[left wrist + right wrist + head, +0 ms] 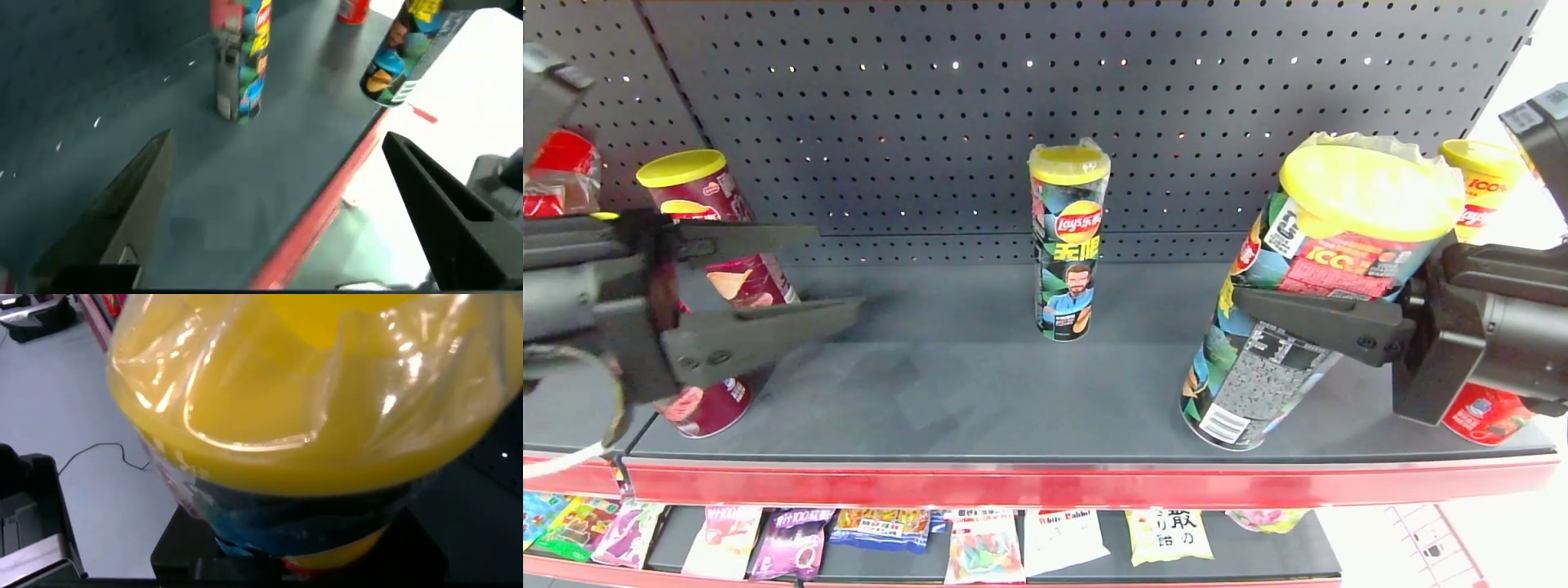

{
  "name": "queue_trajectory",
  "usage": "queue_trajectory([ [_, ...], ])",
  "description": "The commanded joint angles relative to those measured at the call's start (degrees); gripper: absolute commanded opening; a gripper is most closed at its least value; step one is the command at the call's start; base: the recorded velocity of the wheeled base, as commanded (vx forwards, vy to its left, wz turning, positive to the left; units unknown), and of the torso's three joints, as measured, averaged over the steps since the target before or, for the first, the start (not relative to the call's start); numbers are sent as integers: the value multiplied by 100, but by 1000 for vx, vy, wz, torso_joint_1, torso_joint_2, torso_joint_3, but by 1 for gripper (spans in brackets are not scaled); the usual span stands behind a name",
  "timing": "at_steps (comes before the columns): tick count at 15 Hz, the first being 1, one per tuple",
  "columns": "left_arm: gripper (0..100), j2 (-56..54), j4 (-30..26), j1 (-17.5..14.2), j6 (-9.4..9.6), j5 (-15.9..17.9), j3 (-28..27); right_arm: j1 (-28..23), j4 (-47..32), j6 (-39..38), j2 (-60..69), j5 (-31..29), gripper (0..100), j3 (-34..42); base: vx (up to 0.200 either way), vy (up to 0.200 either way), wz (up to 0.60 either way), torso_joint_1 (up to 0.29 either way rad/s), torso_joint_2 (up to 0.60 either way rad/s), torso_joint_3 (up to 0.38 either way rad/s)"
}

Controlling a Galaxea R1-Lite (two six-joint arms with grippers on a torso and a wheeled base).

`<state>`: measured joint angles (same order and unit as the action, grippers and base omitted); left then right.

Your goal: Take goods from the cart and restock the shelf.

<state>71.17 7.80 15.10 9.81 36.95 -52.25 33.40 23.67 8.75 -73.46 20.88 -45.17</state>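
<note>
My right gripper [1307, 318] is shut on a tall chips can [1258, 376] with a yellow lid, gripping it at mid-height. The can tilts, its base just over the front right of the grey shelf [980, 400]; I cannot tell if it touches. Its wrapped lid [310, 416] sits close to the right wrist camera. An identical can [1066, 245] stands upright at the shelf's middle back. My left gripper [840, 269] hangs open and empty over the shelf's left side, and a maroon can [715, 286] stands behind it. Between the left gripper's [278, 155] spread fingers lies bare shelf.
A red can [1482, 196] stands at the far right behind my right arm. A pegboard wall [1013, 98] backs the shelf, and a red lip [1054, 482] runs along its front. Snack bags [980, 543] lie on the lower shelf. Red packs [560, 171] sit at far left.
</note>
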Motion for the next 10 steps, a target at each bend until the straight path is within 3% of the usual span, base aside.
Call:
queue_trajectory([
  [1, 100, 1602, 55, 151, 407, 243, -971, -36, 6, -5, -10, 4, 0, -1, 0, 0, 0, 0, 0, 0],
  [6, 100, 3043, 55, 529, 460, 146, -2501, -185, 6, -181, -19, 12, 0, -10, 0, 0, 0, 0, 0, 0],
  [10, 100, 3474, 46, 748, 451, 146, -3046, -282, 6, -190, -10, 12, 0, -27, 0, 0, 0, 0, 0, 0],
])
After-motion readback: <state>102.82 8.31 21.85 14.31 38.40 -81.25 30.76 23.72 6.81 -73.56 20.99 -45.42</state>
